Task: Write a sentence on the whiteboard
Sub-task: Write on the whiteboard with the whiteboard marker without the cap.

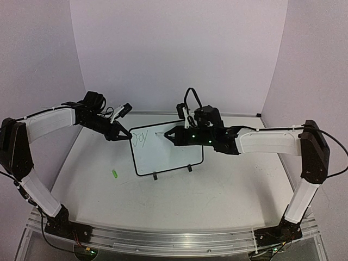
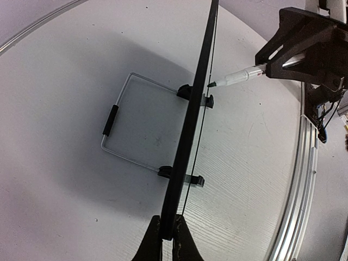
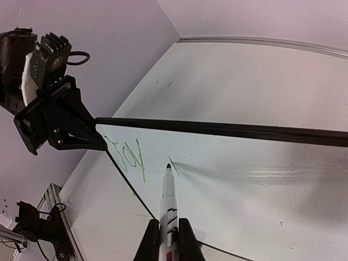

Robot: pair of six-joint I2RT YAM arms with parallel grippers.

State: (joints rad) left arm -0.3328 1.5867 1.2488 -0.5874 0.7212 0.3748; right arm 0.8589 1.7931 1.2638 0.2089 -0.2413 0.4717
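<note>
Whiteboard [image 1: 166,149] stands upright on the worktop [image 1: 217,190], roughly central between the left and right edges and in the far half; it rests on two black feet [image 1: 155,176], and the left wrist view shows a wire stand [image 2: 117,128] lying flat on the worktop behind it. Left claw [image 1: 123,136] is closed tight on the board's frame at the upper left corner; in the left wrist view the board [image 2: 196,109] appears edge-on, with the frame pinched between the two fingertips of that claw [image 2: 168,232]; the right wrist view confirms the same claw [image 3: 81,130] clamped at that corner. Right claw [image 1: 167,134] is closed around a marker [image 3: 167,196], held lengthways between its fingers with the tip pointing at the board face [image 3: 244,174]; the claw itself [image 3: 168,231] stands just off the surface; the tip lies at or very near the surface, contact cannot be confirmed; the left wrist view shows the marker [image 2: 236,78] close to the board's front side. Sentence [image 3: 128,157] is partial: thin green letters reading about "Joy" near the upper left corner of the board, with one short green stroke just beside the marker tip; the remainder of the board face is white. A small green object [image 1: 115,174] lies on the worktop, left of the board and nearer the front edge, apart from both claws.
</note>
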